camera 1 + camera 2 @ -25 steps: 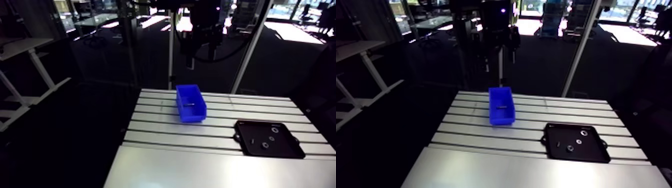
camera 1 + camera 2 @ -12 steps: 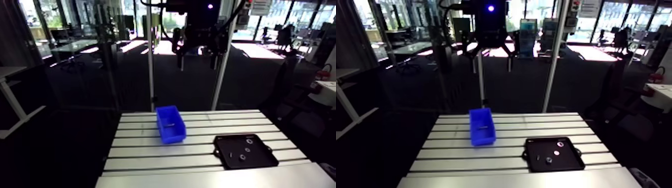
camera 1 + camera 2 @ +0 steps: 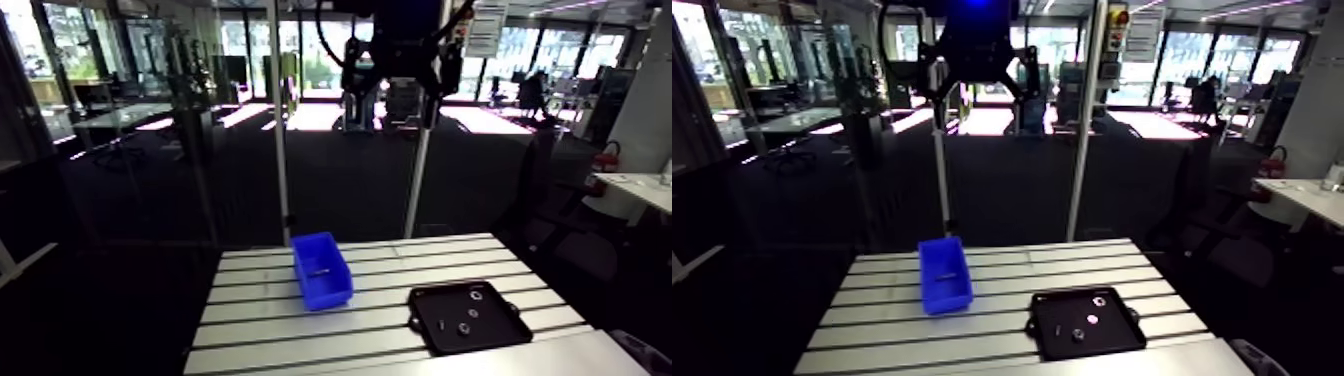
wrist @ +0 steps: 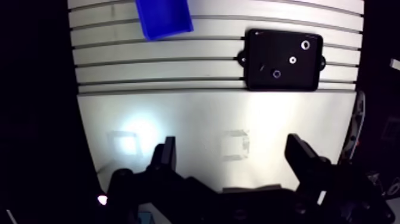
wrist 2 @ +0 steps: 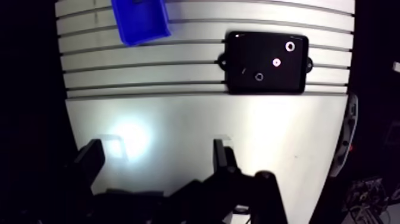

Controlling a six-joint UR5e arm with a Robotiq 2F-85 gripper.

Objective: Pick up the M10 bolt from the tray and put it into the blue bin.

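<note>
Jaws spread wide, empty, high above table (image 4: 178,119); bolt-like piece (image 3: 318,272) lies in blue bin (image 3: 330,295), apart from tray (image 3: 505,325): drop looks done, hence the clearance.

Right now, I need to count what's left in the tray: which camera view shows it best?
The wrist view: it looks straight down on the whole black tray, three small rings clear against it. The arm view shows the tray small and slanted, its parts mere specks.

Blue bin (image 4: 163,18) cut off at wrist-view edge; parts (image 4: 293,59) in tray (image 4: 297,81) small but clearly visible.
</note>
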